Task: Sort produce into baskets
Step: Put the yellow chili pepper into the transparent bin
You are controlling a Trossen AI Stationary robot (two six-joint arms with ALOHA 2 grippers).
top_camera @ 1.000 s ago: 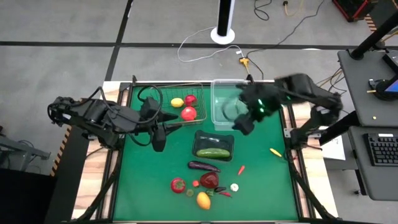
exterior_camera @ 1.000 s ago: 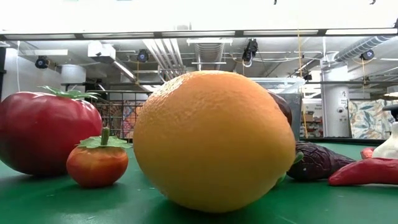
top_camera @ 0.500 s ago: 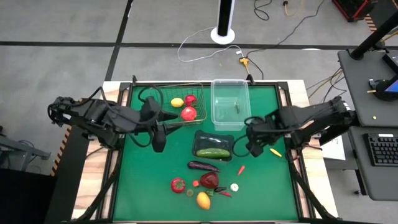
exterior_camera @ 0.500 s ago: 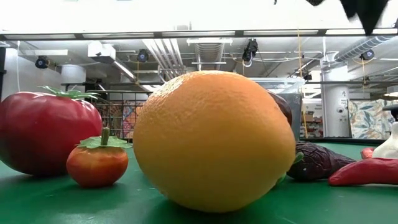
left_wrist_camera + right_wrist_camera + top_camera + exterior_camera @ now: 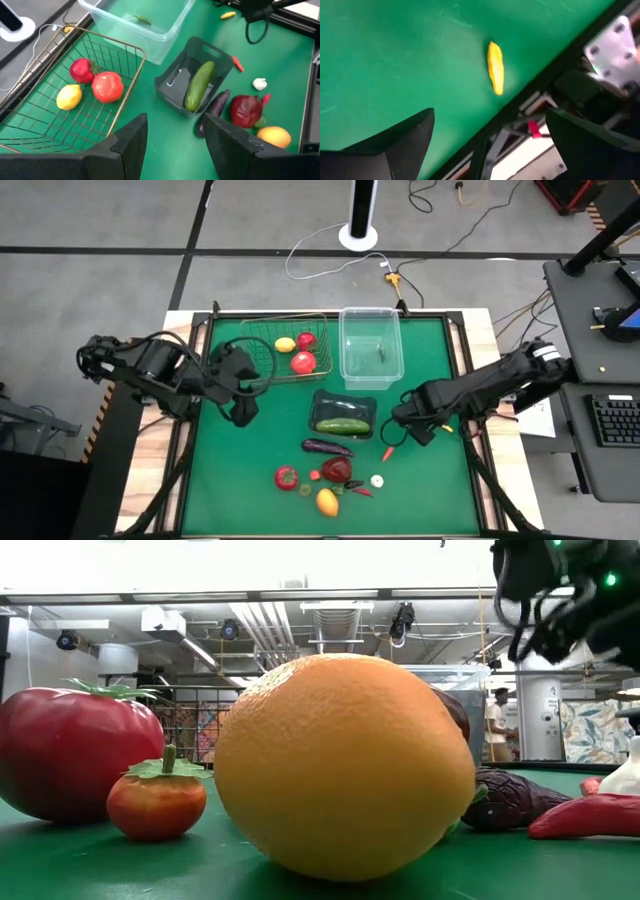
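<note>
My right gripper is open and empty, low over the green mat at the right. In the right wrist view its fingers stand apart, with a small yellow chili lying on the mat ahead of them. My left gripper is open and empty beside the wire basket, which holds a lemon and two red round ones. The clear tub holds a tiny green chili. A cucumber lies in the dark tray.
An eggplant, a dark-red round one, a red tomato, an orange one, white garlic and a red chili lie on the mat near the front. The table frame's right edge is close behind the yellow chili.
My right gripper has swung from above the clear tub toward the table's near right and come down low over the mat beside the tray. My left gripper has drawn back a little toward the table's left edge. The produce has stayed where it was.
</note>
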